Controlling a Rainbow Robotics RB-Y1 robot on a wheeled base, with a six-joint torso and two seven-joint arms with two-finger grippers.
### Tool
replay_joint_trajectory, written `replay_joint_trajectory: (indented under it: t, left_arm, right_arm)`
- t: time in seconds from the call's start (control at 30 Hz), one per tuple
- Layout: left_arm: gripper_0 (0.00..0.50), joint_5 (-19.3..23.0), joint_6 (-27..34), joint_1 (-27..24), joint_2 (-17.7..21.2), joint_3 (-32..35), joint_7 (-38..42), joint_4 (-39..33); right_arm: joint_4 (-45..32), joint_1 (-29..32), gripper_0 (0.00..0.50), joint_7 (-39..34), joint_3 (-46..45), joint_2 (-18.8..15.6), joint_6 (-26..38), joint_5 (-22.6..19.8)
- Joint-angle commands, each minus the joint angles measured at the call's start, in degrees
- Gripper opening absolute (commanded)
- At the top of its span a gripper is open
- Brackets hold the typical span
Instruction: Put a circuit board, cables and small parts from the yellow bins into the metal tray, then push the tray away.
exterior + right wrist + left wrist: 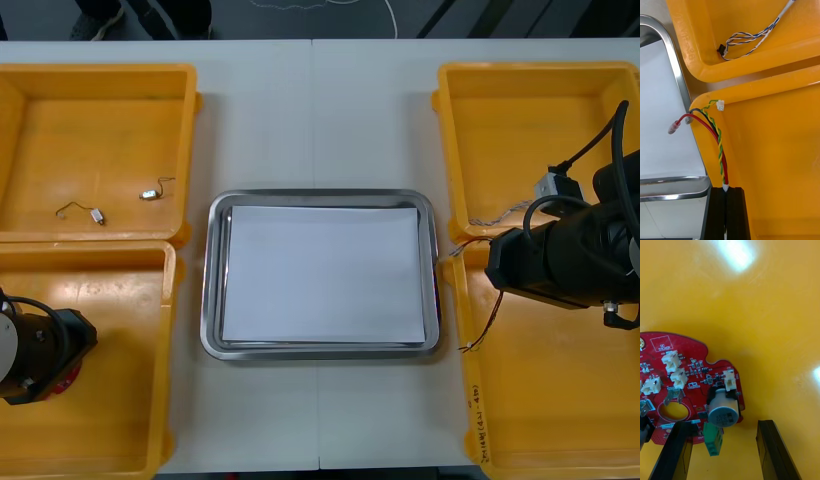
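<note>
Right gripper [726, 187] pinches my red-and-yellow twisted cable [717, 138] beside the white-lined metal tray [215, 300] (nothing loaded yet); left gripper [723, 423] gapes around round red circuit board [685, 367].

Bright, even overhead light falls on the tabletop [315, 110], leaving only faint shadows beside the yellow bins [100, 72]. The metal tray [212, 300] gleams along its rim. In the left wrist view, white glare patches sit on the bin floor [771, 315], and the circuit board [688, 363] casts a soft shadow there.

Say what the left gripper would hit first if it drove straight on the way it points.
Probably the red circuit board: its near edge sits between the fingers of the open left gripper, in the yellow bin. Depth is unclear.
</note>
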Motion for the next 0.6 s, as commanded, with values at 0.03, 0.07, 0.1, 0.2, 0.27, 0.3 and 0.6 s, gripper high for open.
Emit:
replay_joint_trajectory:
  t: [0.03, 0.07, 0.1, 0.2, 0.27, 0.3, 0.6]
  left_arm:
    - [0.5, -0.31, 1.32, 0.83, -0.78, -0.85, -4.8, -1.08]
    - [0.484, -0.22, 1.49, 0.83, -0.78, -0.76, -4.8, -1.08]
    - [0.466, -0.22, 1.67, 0.83, -0.78, -0.85, -4.71, -1.17]
    - [0.38, -0.13, 1.76, 0.83, -0.78, -0.85, -4.8, -1.17]
    - [0.336, -0.13, 1.76, 0.83, -0.78, -0.85, -4.71, -1.17]
    - [0.29, -0.13, 1.76, 0.83, -0.78, -0.85, -4.8, -1.17]
    - [0.0, -0.13, 1.76, 0.83, -0.78, -0.94, -5.15, -1.17]
  right_arm:
    - [-0.3, -1.64, 0.0, 3.83, 0.85, 0.58, 0.27, -0.25]
    - [-0.39, -1.64, 0.0, 3.92, 0.85, 0.49, 0.27, -0.34]
    - [-0.39, -1.64, 0.0, 4.0, 0.85, 0.49, 0.27, -0.42]
    - [-0.39, -1.73, 0.0, 4.27, 0.85, 0.4, 0.27, -0.6]
    - [-0.39, -1.73, 0.0, 4.36, 0.85, 0.4, 0.27, -0.78]
    - [-0.39, -1.73, 0.0, 4.36, 0.85, 0.31, 0.27, -0.86]
    - [-0.39, -1.73, 0.0, 4.79, 0.85, 0.31, 0.27, -0.95]
